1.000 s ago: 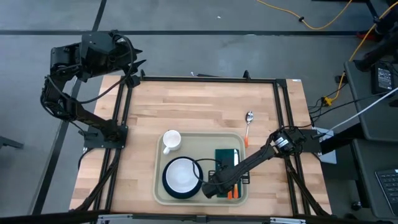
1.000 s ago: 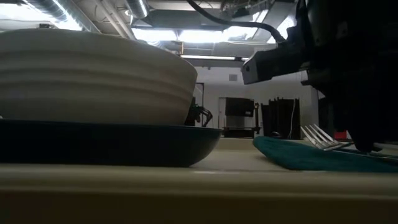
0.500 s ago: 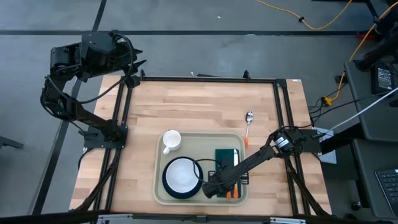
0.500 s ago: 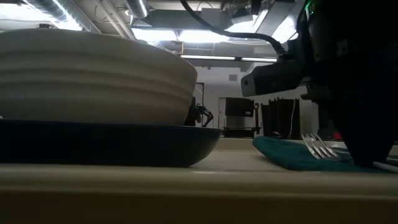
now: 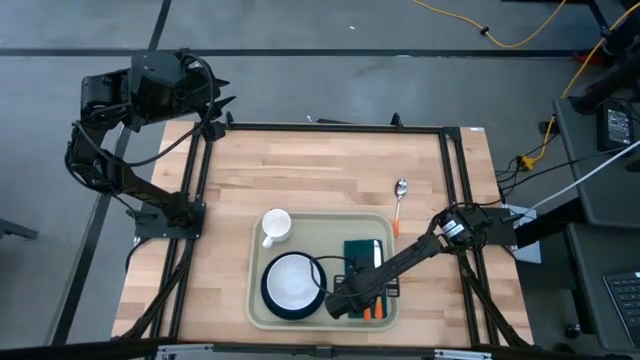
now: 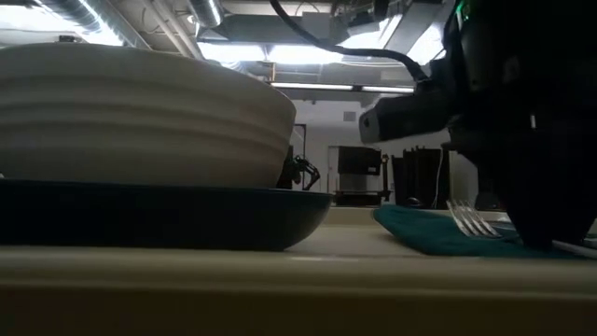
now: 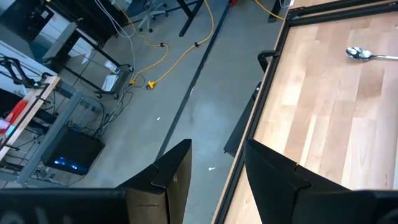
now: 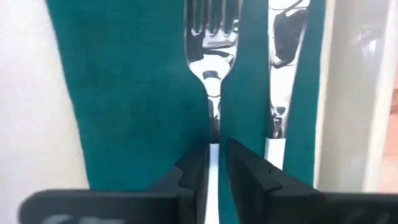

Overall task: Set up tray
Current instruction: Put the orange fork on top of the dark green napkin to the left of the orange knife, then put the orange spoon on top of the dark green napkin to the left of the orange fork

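The beige tray (image 5: pixel 256 300) lies at the table's near middle. On its right part a dark green napkin (image 8: pixel 124 93) bears a fork (image 8: pixel 211 37) and, beside it, a knife (image 8: pixel 283 50). My right gripper (image 8: pixel 216 174) stands over the napkin's near end (image 5: pixel 350 298), opening around the fork. A white bowl (image 5: pixel 292 282) sits on a dark teal plate (image 5: pixel 268 297), and a white cup (image 5: pixel 275 226) stands at the tray's far left. My left gripper (image 5: pixel 222 112) waits open, high beyond the table's far left corner. My right gripper is letting go of the fork's handle (image 8: pixel 213 149) just behind the neck, between its two fingers. They come from above, pointing down, one on each side of the handle. The fork lies flat on the napkin, its tines (image 6: pixel 469 220) toward the table's far edge.
A spoon (image 5: pixel 400 190) lies on the bare wood beyond the tray's far right corner. A black frame rail (image 5: pixel 330 127) runs along the table's edges. Bare wood spreads across the far half and the left side.
The fork's tine end has sunk from a raised tilt until it lies on the napkin. My right gripper has stayed over the napkin's near end. My left arm has kept still.
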{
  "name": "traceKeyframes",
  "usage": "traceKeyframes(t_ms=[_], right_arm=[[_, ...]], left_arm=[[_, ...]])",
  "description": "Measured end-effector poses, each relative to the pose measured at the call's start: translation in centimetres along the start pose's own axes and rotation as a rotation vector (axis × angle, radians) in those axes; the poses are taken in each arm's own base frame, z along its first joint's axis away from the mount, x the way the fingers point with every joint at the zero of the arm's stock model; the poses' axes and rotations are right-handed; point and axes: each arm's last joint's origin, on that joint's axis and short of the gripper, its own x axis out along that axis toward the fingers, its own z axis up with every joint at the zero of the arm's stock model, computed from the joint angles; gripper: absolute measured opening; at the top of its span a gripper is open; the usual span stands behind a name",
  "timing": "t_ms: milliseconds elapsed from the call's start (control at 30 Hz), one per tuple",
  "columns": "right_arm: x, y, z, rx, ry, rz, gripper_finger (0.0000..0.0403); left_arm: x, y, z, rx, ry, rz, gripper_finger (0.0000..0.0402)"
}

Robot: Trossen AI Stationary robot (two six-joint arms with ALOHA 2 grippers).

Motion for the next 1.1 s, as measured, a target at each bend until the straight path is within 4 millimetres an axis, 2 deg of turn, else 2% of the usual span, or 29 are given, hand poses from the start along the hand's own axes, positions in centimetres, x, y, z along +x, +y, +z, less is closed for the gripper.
traceKeyframes(t_ms=[300, 467, 567, 700, 867, 1033, 1100], right_arm=[[-2.3, -0.3, 0.3, -0.002, -0.045, -0.038, 0.0109], [-5.5, -0.8, 0.9, -0.006, -0.116, -0.046, 0.0123], [-7.7, -1.0, 1.4, -0.042, -0.159, 0.075, 0.0128], [-11.3, -2.4, 2.8, -0.033, -0.205, 0.21, 0.0128], [-16.0, -5.3, 4.3, -0.063, -0.406, 0.464, 0.0129], [-19.8, -8.6, 5.7, -0.19, -0.586, 0.623, 0.0129], [-21.3, -9.9, 6.6, -0.241, -0.643, 0.66, 0.0129]], left_arm=[[0.0, 0.0, 0.0, -0.005, 0.0, 0.0, 0.0143], [0.0, 0.0, 0.0, -0.011, 0.0, 0.0, 0.0143], [0.0, 0.0, 0.0, -0.022, -0.001, 0.0, 0.0143], [0.0, 0.0, 0.0, -0.052, -0.008, -0.018, 0.0143], [-0.2, 0.0, 0.0, -0.111, -0.019, -0.029, 0.0143], [0.1, -0.5, 0.4, -0.193, -0.053, -0.171, 0.0143], [0.9, -1.0, 0.7, -0.21, -0.046, -0.229, 0.0143]])
